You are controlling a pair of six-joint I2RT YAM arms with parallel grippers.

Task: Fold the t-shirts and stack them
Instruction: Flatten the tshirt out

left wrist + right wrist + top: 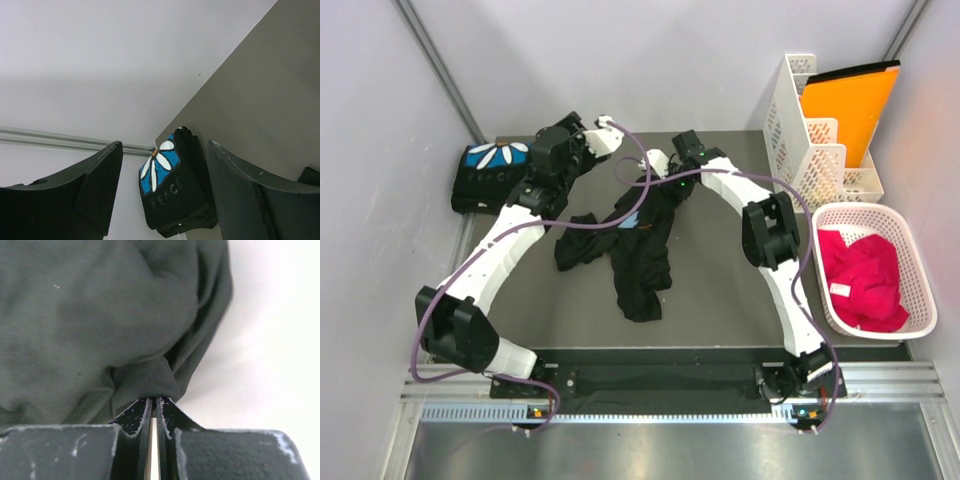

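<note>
Folded black t-shirt [492, 178] with a blue chest print of white petals lies at the far left corner of the dark grey bench [720, 300], print side up. Its petals lie at the far edge and a line of white lettering sits nearer, so its top points away. In the left wrist view the same shirt [172, 195] appears as a compact block tucked where the bench meets the pale walls.

A second, crumpled black t-shirt [625, 250] sprawls at the middle of the bench. Its long axis runs from far to near, with one limb of cloth trailing off to the left.

The left claw [164, 150] hangs spread wide, holding nothing, and faces the folded shirt from just to its right. The right claw [154, 400] is pressed together on a pinch of the crumpled shirt's cloth [100, 315] at that shirt's far end, the fabric bunching above the tips.

A purple cable [630, 195] loops from the left arm across the far part of the loose shirt.

At the right edge of the bench a white perforated plastic basket [880, 210] holds a heap of bright pink cloth [865, 270]. Just beyond it, at the far right, a white plastic file rack [810, 150] carries an orange folder [845, 100], which stands upright and leans to the right.
</note>
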